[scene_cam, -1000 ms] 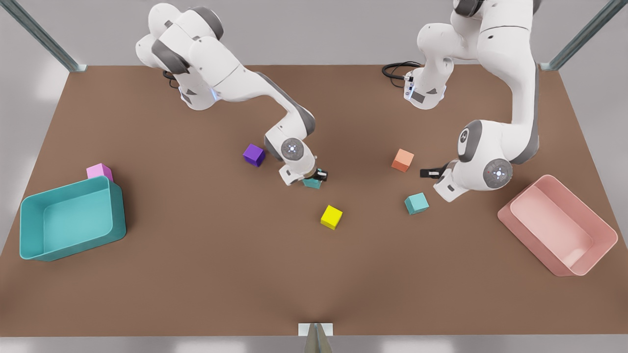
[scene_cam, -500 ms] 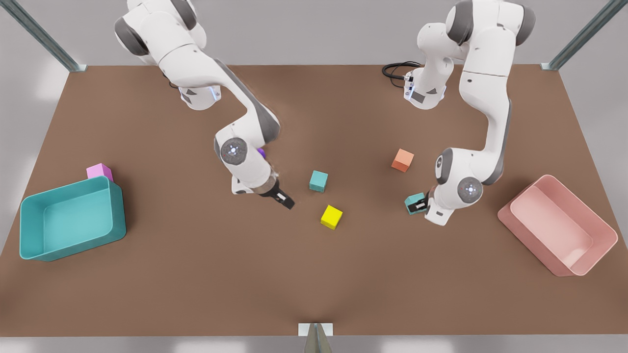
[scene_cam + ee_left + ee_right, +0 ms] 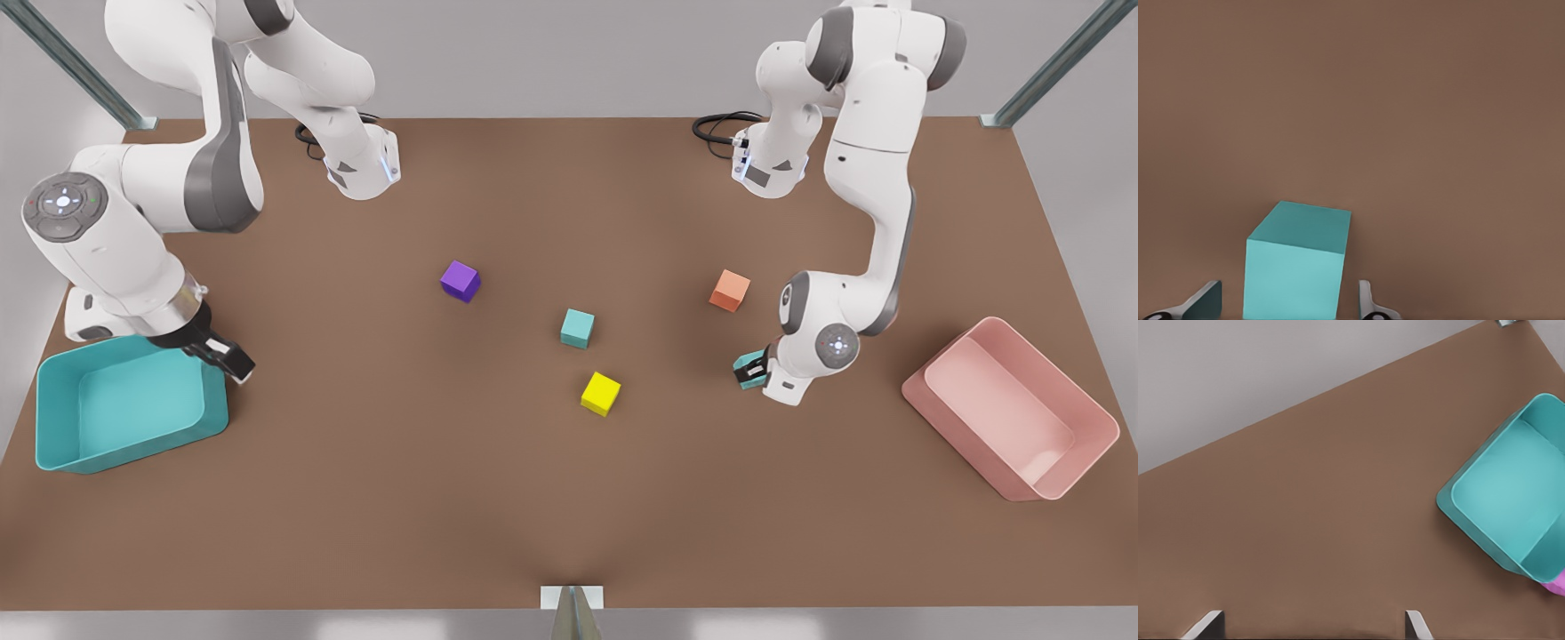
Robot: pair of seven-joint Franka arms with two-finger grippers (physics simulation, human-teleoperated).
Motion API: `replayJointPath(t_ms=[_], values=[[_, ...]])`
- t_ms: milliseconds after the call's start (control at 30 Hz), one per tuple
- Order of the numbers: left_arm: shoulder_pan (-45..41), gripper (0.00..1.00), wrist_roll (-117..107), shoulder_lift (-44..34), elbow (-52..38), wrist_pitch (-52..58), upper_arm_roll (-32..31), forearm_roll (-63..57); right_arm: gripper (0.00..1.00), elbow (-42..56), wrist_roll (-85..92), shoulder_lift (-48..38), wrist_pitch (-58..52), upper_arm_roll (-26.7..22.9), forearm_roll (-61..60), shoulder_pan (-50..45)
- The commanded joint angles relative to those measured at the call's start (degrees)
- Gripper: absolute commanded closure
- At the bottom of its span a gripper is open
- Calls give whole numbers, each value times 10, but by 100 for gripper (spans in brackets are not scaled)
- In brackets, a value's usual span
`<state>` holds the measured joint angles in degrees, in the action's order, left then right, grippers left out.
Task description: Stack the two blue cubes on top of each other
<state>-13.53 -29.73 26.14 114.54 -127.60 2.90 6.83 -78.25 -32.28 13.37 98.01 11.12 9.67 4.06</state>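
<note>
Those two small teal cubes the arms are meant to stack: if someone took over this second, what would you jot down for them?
Left gripper: low at the table on the front view's right, fingers open either side of one small matte teal cube, not yet closed on it.
Right gripper: open, nothing held, waiting by the large teal open bin.
Second teal cube: alone mid-table, near the yellow cube.
Done: left gripper lined up.
Left: grasp, lift, carry, set on the second cube, release.

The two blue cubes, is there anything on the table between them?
No. In the front view, the free blue cube and the one in the left end effector have bare table between them; the yellow cube sits nearer the camera.
</note>
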Motion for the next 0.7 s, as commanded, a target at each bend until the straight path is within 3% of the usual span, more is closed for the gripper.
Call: replayJointPath(t_ms=[0, 333, 367, 400, 567, 667], values=[[0, 0, 6, 7, 0, -4, 0, -1, 0, 3, 336, 0, -57, -1, 5, 2], [0, 0, 12, 45, -1, -41, 0, -1, 0, -2, 330, 4, -59, 1, 3, -2], [0, 17, 12, 45, -1, -42, 0, -1, 0, -2, 330, 4, -59, 1, 3, -2], [0, 44, 12, 44, -1, -42, -1, -1, 0, -2, 331, 4, -59, 1, 3, -2], [-17, 45, 28, 31, -10, -39, -4, -5, 0, -4, 332, 4, -59, 2, 3, -4], [-28, 42, 28, 31, -112, 127, -22, -6, 0, -5, 332, 5, -59, 2, 3, -4]])
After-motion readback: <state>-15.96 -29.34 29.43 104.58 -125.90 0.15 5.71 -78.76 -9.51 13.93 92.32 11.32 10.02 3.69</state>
